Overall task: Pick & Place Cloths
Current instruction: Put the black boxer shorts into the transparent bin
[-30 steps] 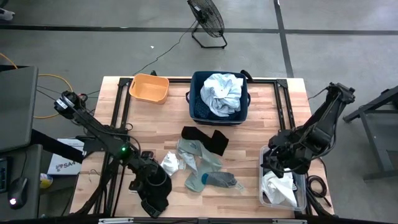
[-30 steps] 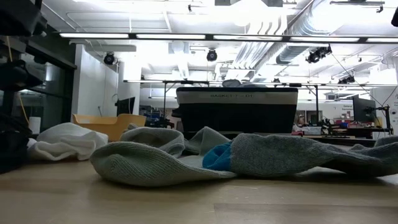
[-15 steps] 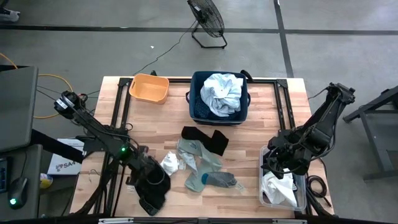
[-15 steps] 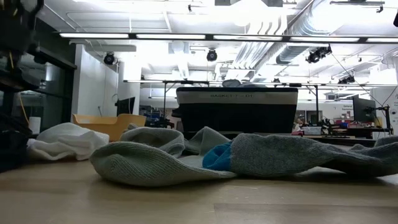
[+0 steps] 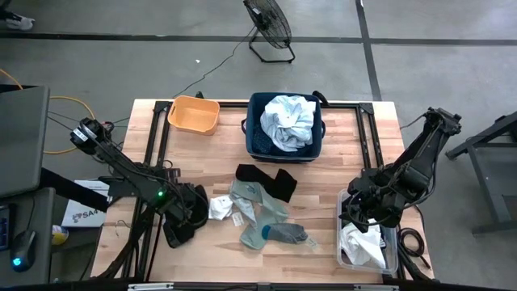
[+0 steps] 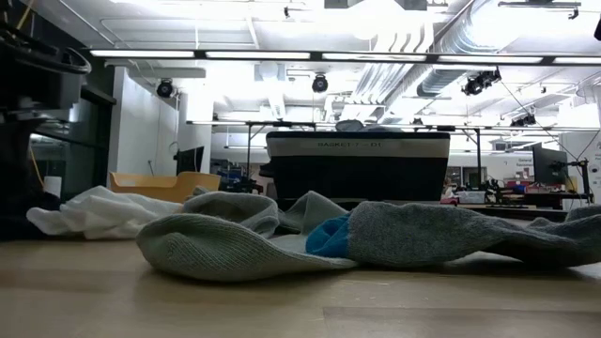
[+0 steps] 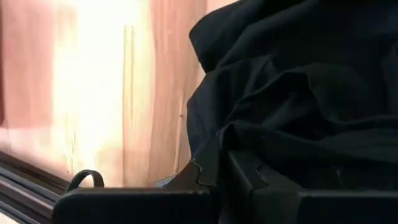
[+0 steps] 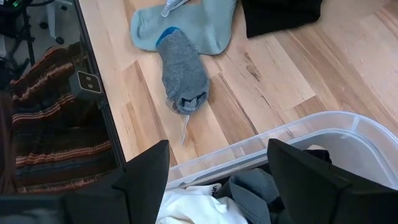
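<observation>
My left gripper (image 5: 187, 217) is shut on a black cloth (image 5: 177, 231) near the table's left front; in the left wrist view the cloth (image 7: 298, 93) bunches just past the fingers. Beside it lie a small white piece (image 5: 220, 208), grey-green socks (image 5: 263, 218) and a black piece (image 5: 268, 181), all flat on the wood. A pale blue-white shirt (image 5: 289, 121) fills the navy bin (image 5: 257, 137). My right gripper (image 8: 217, 186) hovers open over a clear plastic bin (image 8: 292, 134) holding white and grey cloths. My left gripper pinches a bunched fold of the black cloth (image 7: 249, 140) between its two fingers (image 7: 205, 171); several layers seem gathered there. The cloth hangs crumpled below the gripper. Whether its lower end is clear of the table I cannot tell.
An orange tub (image 5: 194, 115) stands at the far left, next to the navy bin. The clear bin (image 5: 367, 242) sits at the table's right front corner. Bare wood lies between the socks and the clear bin (image 5: 323, 194). A fan (image 5: 269, 24) stands on the floor beyond the table.
My left gripper has shut on the black cloth at the near edge, then moved level toward the far side, gathering the cloth off the near edge into a bunch. The white piece beside it has flattened and spread a little toward the left.
</observation>
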Tool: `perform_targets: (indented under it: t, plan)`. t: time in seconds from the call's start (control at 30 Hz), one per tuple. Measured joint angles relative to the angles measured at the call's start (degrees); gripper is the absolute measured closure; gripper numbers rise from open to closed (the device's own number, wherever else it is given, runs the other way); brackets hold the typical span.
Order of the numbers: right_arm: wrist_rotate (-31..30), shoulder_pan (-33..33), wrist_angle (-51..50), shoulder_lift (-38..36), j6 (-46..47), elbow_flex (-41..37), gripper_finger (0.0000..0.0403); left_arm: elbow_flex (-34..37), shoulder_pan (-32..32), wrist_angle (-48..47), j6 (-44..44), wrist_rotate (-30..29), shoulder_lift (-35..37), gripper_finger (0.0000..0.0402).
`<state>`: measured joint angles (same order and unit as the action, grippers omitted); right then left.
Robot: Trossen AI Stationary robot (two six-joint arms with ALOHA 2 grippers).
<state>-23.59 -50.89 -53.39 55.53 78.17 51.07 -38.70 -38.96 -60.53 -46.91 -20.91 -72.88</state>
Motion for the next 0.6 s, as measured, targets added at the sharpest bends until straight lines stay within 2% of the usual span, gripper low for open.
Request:
perform_targets:
  t: [0.1, 0.23, 0.43, 0.6]
  plan:
    - [0.0, 0.01, 0.0, 0.0, 0.0, 0.0, 0.0141, -0.7, 0.0, -0.03, 0.12, -0.47, -0.02, 0.0389]
    - [0.0, -0.01, 0.0, 0.0, 0.0, 0.0, 0.0141, -5.09, 0.0, -3.12, 0.31, -2.48, -0.02, 0.0339]
    - [0.0, -0.01, 0.0, 0.0, 0.0, 0.0, 0.0141, -15.62, -0.02, -11.57, 1.61, -3.07, 0.02, 0.0217]
    - [0.0, -0.01, 0.0, 0.0, -0.01, 0.0, 0.0141, -20.89, -0.02, -10.75, 1.06, 3.5, 0.02, 0.0101]
